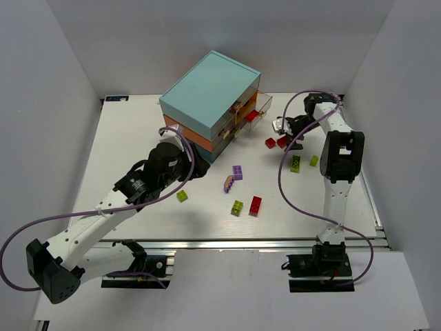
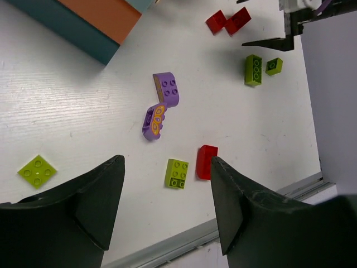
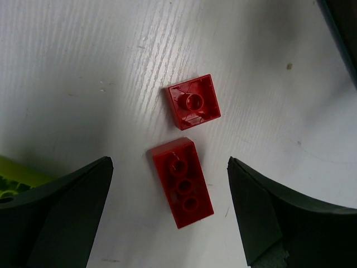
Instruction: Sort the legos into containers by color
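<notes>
The containers are one chest (image 1: 210,93) with light teal, orange and dark teal layers; a clear drawer (image 1: 256,110) stands pulled out with a red piece in it. My right gripper (image 3: 170,162) (image 1: 284,133) is open, its fingers either side of a long red lego (image 3: 181,181) lying underside up; a square red lego (image 3: 194,102) lies just beyond. My left gripper (image 2: 167,162) (image 1: 195,167) is open and empty above the table, by the chest's near corner. Below it lie a yellow-green lego (image 2: 177,173), a red lego (image 2: 206,161) and two purple legos (image 2: 167,89).
Two green legos (image 1: 295,163) lie by the right arm. A flat yellow-green lego (image 1: 182,196) sits near the left arm. The table's metal front rail (image 1: 241,243) runs along the near edge. White walls close in both sides.
</notes>
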`<move>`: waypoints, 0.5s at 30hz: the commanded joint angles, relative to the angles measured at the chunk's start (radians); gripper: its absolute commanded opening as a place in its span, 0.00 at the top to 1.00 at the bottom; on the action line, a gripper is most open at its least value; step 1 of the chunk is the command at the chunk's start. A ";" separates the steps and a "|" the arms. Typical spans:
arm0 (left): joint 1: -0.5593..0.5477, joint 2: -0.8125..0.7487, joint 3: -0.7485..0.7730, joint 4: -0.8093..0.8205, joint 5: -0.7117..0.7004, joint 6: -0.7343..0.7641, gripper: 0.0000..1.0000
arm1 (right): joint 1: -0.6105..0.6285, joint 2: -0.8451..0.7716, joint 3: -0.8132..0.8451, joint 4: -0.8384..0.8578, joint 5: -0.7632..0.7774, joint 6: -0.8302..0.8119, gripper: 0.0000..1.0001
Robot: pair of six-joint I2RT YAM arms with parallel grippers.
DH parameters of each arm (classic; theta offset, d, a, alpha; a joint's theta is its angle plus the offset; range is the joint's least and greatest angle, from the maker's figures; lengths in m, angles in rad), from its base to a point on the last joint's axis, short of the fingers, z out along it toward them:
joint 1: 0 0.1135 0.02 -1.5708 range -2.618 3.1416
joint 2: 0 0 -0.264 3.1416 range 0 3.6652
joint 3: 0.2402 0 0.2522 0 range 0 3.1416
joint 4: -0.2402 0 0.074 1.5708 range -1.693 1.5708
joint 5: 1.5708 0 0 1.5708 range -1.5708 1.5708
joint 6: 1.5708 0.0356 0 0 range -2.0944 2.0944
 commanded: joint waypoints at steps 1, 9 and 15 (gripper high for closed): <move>0.000 -0.024 0.027 -0.073 -0.006 -0.057 0.27 | 0.023 0.050 0.060 0.016 0.043 -0.014 0.11; 0.000 -0.014 0.034 -0.107 0.014 -0.060 0.27 | 0.026 0.131 0.116 -0.026 0.144 -0.055 0.19; -0.009 0.038 0.044 -0.064 0.064 -0.037 0.29 | 0.013 0.138 0.105 -0.084 0.221 -0.070 0.30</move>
